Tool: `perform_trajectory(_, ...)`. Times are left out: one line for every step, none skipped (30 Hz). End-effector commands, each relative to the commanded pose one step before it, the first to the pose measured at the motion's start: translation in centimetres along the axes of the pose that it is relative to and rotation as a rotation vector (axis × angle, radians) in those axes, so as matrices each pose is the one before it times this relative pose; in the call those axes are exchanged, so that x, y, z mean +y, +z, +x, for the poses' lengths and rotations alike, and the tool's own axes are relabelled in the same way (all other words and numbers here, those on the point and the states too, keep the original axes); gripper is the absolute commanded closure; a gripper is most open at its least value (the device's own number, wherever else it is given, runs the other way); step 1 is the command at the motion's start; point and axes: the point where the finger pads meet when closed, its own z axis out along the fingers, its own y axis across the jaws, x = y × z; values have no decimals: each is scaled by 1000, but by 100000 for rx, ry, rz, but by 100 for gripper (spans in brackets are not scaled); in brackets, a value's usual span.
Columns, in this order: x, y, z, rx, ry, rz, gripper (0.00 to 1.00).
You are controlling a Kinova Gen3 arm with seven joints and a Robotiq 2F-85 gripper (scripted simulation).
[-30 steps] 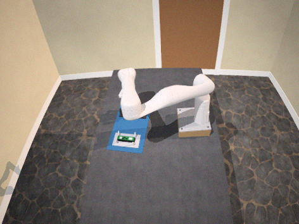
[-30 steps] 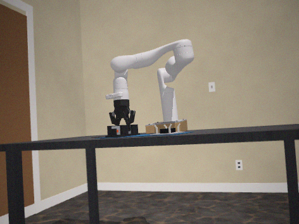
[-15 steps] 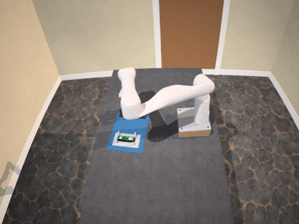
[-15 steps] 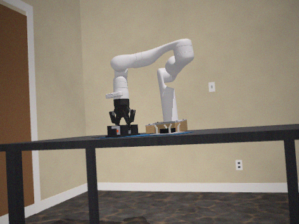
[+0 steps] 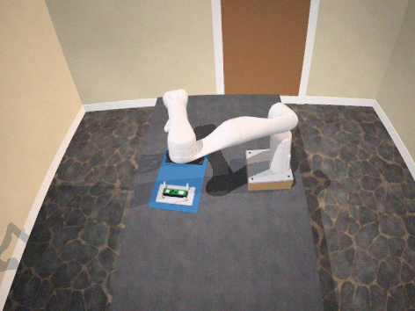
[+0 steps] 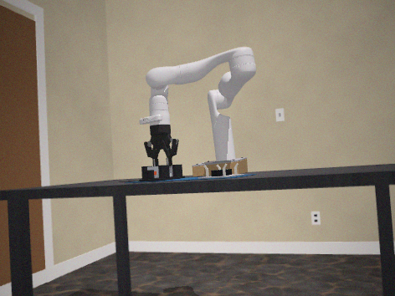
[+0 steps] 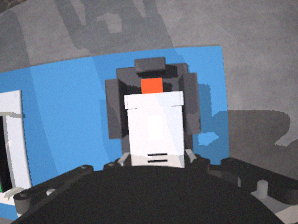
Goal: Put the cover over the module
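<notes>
The white cover (image 7: 154, 129) sits in its dark holder (image 7: 154, 99), which carries an orange mark (image 7: 152, 86), on the blue mat (image 7: 73, 110). My gripper (image 6: 161, 160) reaches straight down into the holder (image 6: 161, 171) and is open around the cover. In the wrist view the fingertips are hidden by the gripper body. The green module (image 5: 176, 191) lies on the white base plate (image 5: 175, 194) at the mat's near end, between thin white posts. The arm hides the holder in the overhead view.
The blue mat (image 5: 178, 184) lies on a dark table. The arm's tan and white pedestal (image 5: 269, 173) stands to the right of the mat. The base plate's edge shows at the left of the wrist view (image 7: 12, 143).
</notes>
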Motion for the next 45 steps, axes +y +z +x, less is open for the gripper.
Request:
perform_trajectory(-3, -1197, 93, 351, 47, 13, 100)
perform_trajectory(0, -300, -2, 0, 0, 0, 100)
perform_trajectory(0, -300, -2, 0, 0, 0, 100)
perform_trajectory(0, -300, -2, 0, 0, 0, 100)
perform_trajectory(0, -300, -2, 0, 0, 0, 100)
perform_trajectory(0, -300, -2, 0, 0, 0, 100)
perform_trajectory(0, -300, -2, 0, 0, 0, 100)
perform_trajectory(0, 0, 0, 0, 0, 0, 100)
perform_trajectory(0, 0, 0, 0, 0, 0, 100)
perform_trajectory(0, 0, 0, 0, 0, 0, 100)
perform_trajectory(0, 0, 0, 0, 0, 0, 100)
perform_trajectory(0, 0, 0, 0, 0, 0, 100)
perform_trajectory(0, 0, 0, 0, 0, 0, 100)
perform_trajectory(0, 0, 0, 0, 0, 0, 100)
perform_trajectory(252, 264, 0, 182, -629, -481, 99)
perform_trajectory(0, 0, 0, 0, 0, 0, 99)
perform_trajectory(0, 0, 0, 0, 0, 0, 99)
perform_trajectory(0, 0, 0, 0, 0, 0, 99)
perform_trajectory(0, 0, 0, 0, 0, 0, 99)
perform_trajectory(0, 0, 0, 0, 0, 0, 99)
perform_trajectory(0, 0, 0, 0, 0, 0, 99)
perform_trajectory(0, 0, 0, 0, 0, 0, 99)
perform_trajectory(0, 0, 0, 0, 0, 0, 99)
perform_trajectory(0, 0, 0, 0, 0, 0, 99)
perform_trajectory(0, 0, 0, 0, 0, 0, 99)
perform_trajectory(0, 0, 0, 0, 0, 0, 99)
perform_trajectory(0, 0, 0, 0, 0, 0, 99)
perform_trajectory(0, 0, 0, 0, 0, 0, 99)
perform_trajectory(0, 0, 0, 0, 0, 0, 99)
perform_trajectory(0, 0, 0, 0, 0, 0, 99)
perform_trajectory(0, 0, 0, 0, 0, 0, 99)
perform_trajectory(-2, -5, 3, 11, -1, 8, 100)
perform_trajectory(0, 0, 0, 0, 0, 0, 100)
perform_trajectory(0, 0, 0, 0, 0, 0, 100)
perform_trajectory(0, 0, 0, 0, 0, 0, 100)
perform_trajectory(0, 0, 0, 0, 0, 0, 100)
perform_trajectory(0, 0, 0, 0, 0, 0, 100)
perform_trajectory(0, 0, 0, 0, 0, 0, 100)
perform_trajectory(0, 0, 0, 0, 0, 0, 100)
perform_trajectory(0, 0, 0, 0, 0, 0, 100)
perform_trajectory(0, 0, 0, 0, 0, 0, 100)
perform_trajectory(0, 0, 0, 0, 0, 0, 100)
perform_trajectory(0, 0, 0, 0, 0, 0, 100)
perform_trajectory(0, 0, 0, 0, 0, 0, 100)
perform_trajectory(0, 0, 0, 0, 0, 0, 100)
